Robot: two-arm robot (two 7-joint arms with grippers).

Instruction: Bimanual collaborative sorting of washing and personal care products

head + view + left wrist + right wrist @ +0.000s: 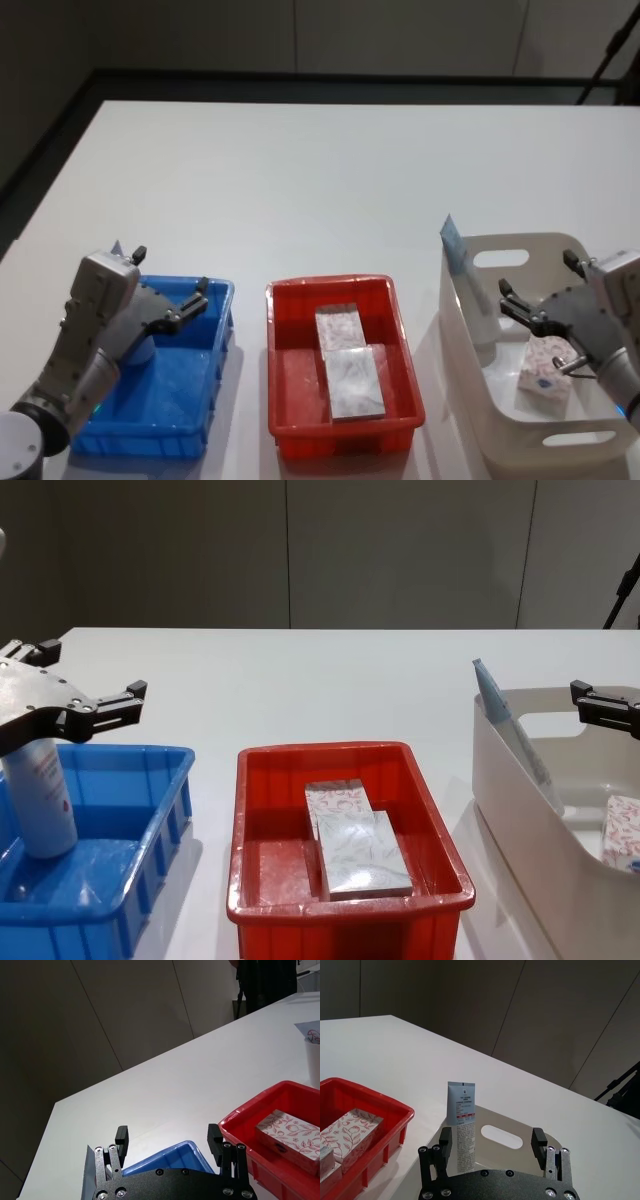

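currently left claw hangs with fingers apart, empty, over the blue bin at lower left of head view; a tube stands in that bin. right claw, also apart and empty, over the white bin at lower right, holding a tube and a box. three boxes lie in the red bin, centre of counter.

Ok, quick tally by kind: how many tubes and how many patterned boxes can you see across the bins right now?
Pale-blue tubes: 2, one in the blue bin at, one in the white bin at.
Leaf-pattern boxes: 4, three in the red bin at and, one in the white bin at.
Total: 6.
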